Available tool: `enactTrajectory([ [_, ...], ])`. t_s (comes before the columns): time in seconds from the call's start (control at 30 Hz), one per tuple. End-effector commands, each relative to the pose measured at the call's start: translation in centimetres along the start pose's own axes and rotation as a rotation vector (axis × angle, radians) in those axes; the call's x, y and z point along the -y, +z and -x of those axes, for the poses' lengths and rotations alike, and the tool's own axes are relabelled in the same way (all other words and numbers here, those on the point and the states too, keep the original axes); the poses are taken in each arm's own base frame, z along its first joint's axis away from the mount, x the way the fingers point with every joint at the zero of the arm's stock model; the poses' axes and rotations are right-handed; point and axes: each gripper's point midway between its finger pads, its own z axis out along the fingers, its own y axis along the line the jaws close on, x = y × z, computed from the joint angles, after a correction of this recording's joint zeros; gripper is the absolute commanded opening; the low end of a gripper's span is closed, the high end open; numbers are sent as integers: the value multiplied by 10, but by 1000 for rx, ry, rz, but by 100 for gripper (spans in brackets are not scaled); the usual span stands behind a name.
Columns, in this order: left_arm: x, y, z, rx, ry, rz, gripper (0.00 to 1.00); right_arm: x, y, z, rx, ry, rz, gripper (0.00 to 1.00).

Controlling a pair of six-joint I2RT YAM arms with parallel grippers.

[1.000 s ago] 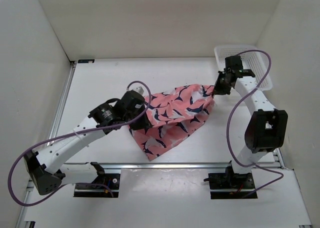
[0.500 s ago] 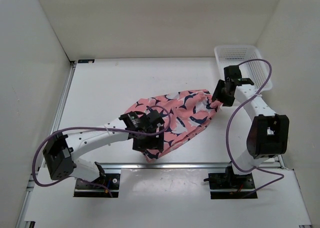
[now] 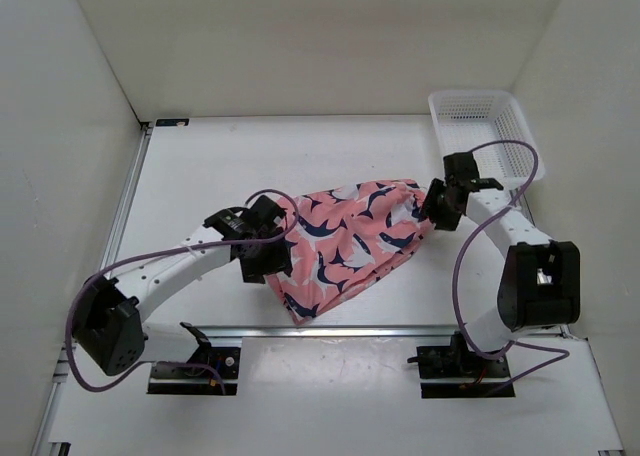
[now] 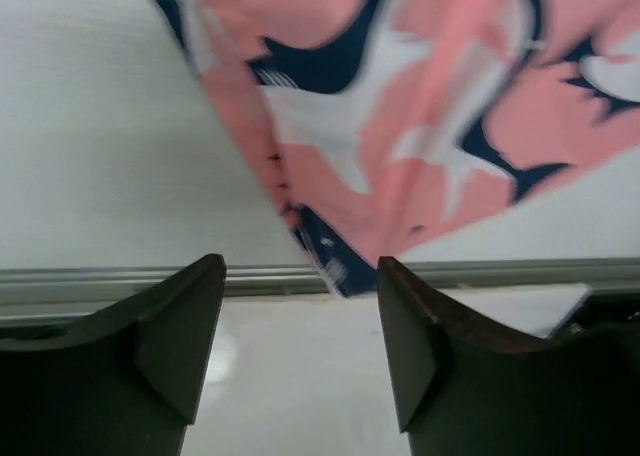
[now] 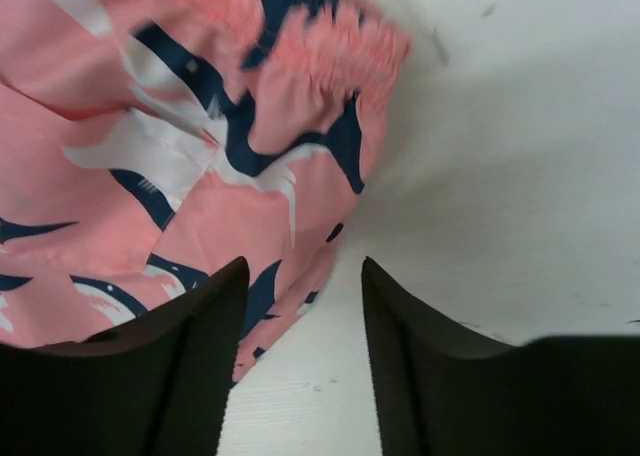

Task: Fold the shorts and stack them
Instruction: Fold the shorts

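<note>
1. The shorts (image 3: 345,238) lie in a rumpled wedge on the worktop (image 3: 200,166), right of centre between the two arms. The gathered waistband end is nearest the right fingers (image 3: 437,204), and a narrow corner points at the near rail.
2. The left fingers (image 3: 264,260) are spread apart with nothing between them, beside the wedge's left edge. The right fingers are also spread and hold nothing.
3. The cloth looks thin, light and limp. It will likely sag, drag and bunch if lifted at a single point.
4. The best holds look like the thick elastic waistband and a stitched hem corner, one for each arm.
5. Hard to make out:
   - No drawstring shows.
   - The leg openings and the layers underneath are hidden.
   - Both wrist views are blurred.
   - I cannot tell whether either pair of fingers touches the cloth.
6. A white basket (image 3: 485,126) sits at the far right.
</note>
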Motion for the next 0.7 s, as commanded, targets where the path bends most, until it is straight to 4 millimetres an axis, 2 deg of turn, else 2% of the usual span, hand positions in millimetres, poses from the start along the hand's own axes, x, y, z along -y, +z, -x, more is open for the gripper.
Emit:
enactTrajectory([
  [0.0, 0, 12, 11, 4, -82, -80, 77, -19, 13, -16, -68, 41, 160, 57],
  [0.07, -3, 21, 10, -16, -95, -67, 100, -20, 24, -20, -92, 51, 161, 69],
  [0.13, -6, 33, 10, -33, -105, -43, 100, -14, 35, -30, -130, 63, 148, 69],
  [0.17, -5, 37, 11, -35, -105, -41, 100, -15, 36, -24, -114, 69, 163, 69],
  [0.2, -9, 49, 7, -64, -117, -32, 100, -15, 41, -32, -138, 80, 168, 69],
  [0.23, -12, 54, 8, -66, -126, -25, 100, -11, 47, -39, -164, 83, 155, 67],
  [0.27, -12, 60, 5, -83, -127, -25, 100, -10, 49, -37, -161, 93, 161, 65],
  [0.3, -18, 70, 0, -111, -139, -8, 97, -7, 55, -39, -163, 93, 150, 59],
  [0.33, -14, 76, 2, -107, -139, -26, 91, -8, 56, -37, -154, 92, 154, 57],
  [0.4, -21, 89, -2, -133, -144, -6, 80, -6, 67, -41, -173, 94, 145, 50],
  [0.43, -28, 95, -3, -142, -159, 9, 66, -5, 70, -44, -182, 95, 140, 48],
  [0.47, -30, 98, -1, -140, -155, 11, 58, -5, 70, -44, -182, 95, 140, 46],
  [0.53, -40, 104, 1, -155, -162, 35, 42, -7, 68, -39, -165, 93, 149, 35],
  [0.57, -44, 106, 3, -158, -163, 43, 28, -7, 68, -39, -165, 93, 149, 31],
  [0.6, -54, 109, 9, -151, -173, 62, 22, -7, 68, -39, -165, 93, 149, 23],
  [0.67, -59, 112, 20, -144, -176, 67, 14, -9, 68, -46, -187, 117, 160, 15],
])
